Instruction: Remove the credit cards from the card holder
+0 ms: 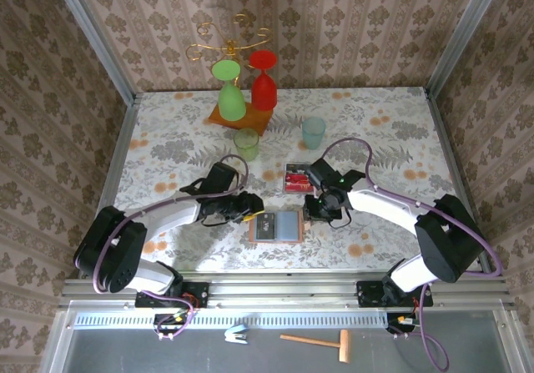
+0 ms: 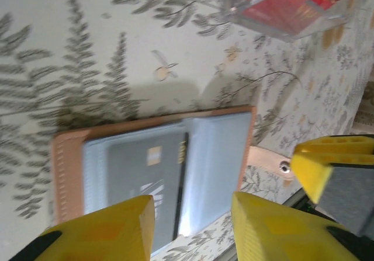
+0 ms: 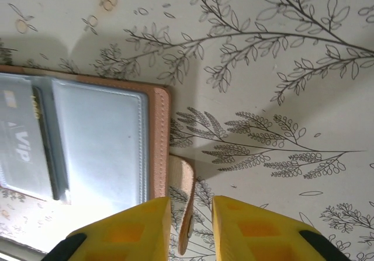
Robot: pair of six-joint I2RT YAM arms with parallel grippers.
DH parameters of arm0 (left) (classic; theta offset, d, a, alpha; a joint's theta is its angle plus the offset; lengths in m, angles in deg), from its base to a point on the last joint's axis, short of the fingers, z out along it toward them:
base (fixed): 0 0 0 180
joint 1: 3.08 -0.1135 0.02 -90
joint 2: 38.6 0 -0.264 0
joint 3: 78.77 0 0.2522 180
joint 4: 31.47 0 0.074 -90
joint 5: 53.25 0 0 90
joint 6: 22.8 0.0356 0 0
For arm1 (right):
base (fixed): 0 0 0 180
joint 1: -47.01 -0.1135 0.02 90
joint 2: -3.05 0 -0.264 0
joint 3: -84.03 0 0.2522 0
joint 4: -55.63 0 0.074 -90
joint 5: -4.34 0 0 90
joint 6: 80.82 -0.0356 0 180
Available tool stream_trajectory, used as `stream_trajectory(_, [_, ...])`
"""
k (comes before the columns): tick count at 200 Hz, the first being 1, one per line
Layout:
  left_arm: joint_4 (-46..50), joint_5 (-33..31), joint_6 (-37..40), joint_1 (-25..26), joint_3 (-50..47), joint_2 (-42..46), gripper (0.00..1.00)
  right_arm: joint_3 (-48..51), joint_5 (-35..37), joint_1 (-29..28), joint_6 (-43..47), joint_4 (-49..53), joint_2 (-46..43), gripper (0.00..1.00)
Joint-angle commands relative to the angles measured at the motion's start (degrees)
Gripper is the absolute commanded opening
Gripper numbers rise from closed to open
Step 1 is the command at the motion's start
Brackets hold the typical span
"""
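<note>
Near the middle of the table's near edge we count one card holder, lying open and flat with its two grey-blue halves up. Its left half carries one grey card tucked in a pocket (the right wrist view reads "VIP" on it). The right half shows bare plastic. One tan strap sticks out from the holder's right edge.

We see one stack of red credit cards just far of the holder and apart from it. The left wrist view shows it inside a clear case; how many cards it holds we cannot tell.

Two grippers flank the holder. The left gripper sits at the left edge with its yellow fingers spread apart over the holder's border and nothing pinched between them. The right gripper sits at the right edge. Its fingers straddle the strap, with a gap showing on one side, so they are parted rather than clamped.

Farther back we count two upturned goblets, one green and one red, on one wooden base. There are also two tumblers, a green one and a pale one. Both far corners and the side margins offer bare cloth. The strip between the holder and the table's near edge is narrow.
</note>
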Motion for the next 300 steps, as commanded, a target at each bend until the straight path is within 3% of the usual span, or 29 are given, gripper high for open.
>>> stream_trajectory(1, [-0.35,1.25,1.33,-0.35,-1.41,1.02,0.38,-2.80,-0.37,-0.14,-1.69,0.98,-1.71,0.27])
stream_trajectory(109, [-2.86,2.04,1.45,-1.18,-6.37,0.62,0.26,-3.80,-14.27,-5.22,-12.52,-18.18,7.86,0.29])
stream_trajectory(202, [-4.63,2.65,1.44,-1.71,-8.58,-0.92,0.09,-3.61,-17.54,-7.40,-15.61,-24.57,14.45,0.29])
stream_trajectory(300, [-4.52,2.74,1.36,-1.86,-9.62,-1.10,0.08,-2.75,-17.69,-8.00,-16.01,-25.06,16.67,0.29])
